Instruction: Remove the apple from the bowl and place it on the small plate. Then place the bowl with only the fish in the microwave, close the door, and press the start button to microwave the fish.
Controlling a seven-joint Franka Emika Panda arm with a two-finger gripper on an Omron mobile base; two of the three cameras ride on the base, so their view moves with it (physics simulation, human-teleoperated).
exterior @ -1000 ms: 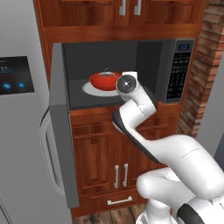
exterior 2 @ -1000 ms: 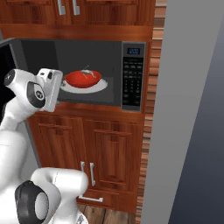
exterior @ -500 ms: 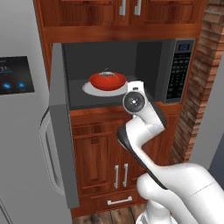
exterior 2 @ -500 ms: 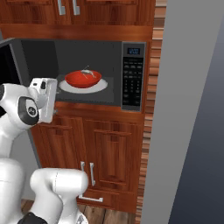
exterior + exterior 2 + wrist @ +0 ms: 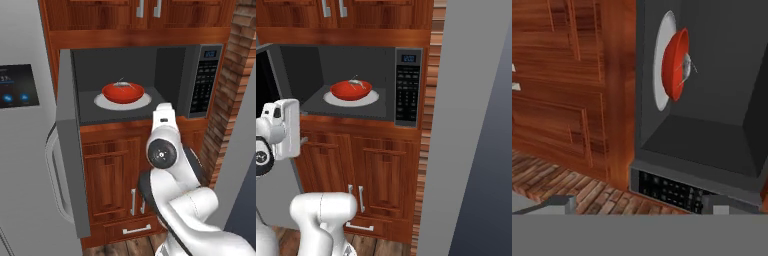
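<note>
The bowl (image 5: 123, 93) looks glossy red and smooth. The microwave (image 5: 170, 67) has matt grey metal walls. The cabinets (image 5: 381, 175) are polished reddish wood.

We record the wide shallow red bowl (image 5: 123, 93) on a plain white round disc (image 5: 102, 102) inside the grey steel microwave (image 5: 165, 75), the small silvery fish (image 5: 123, 85) in it; grey-framed door (image 5: 70, 150) at left, black keypad panel (image 5: 203, 83) at right, brown wooden cabinet doors (image 5: 112, 175) below.
</note>
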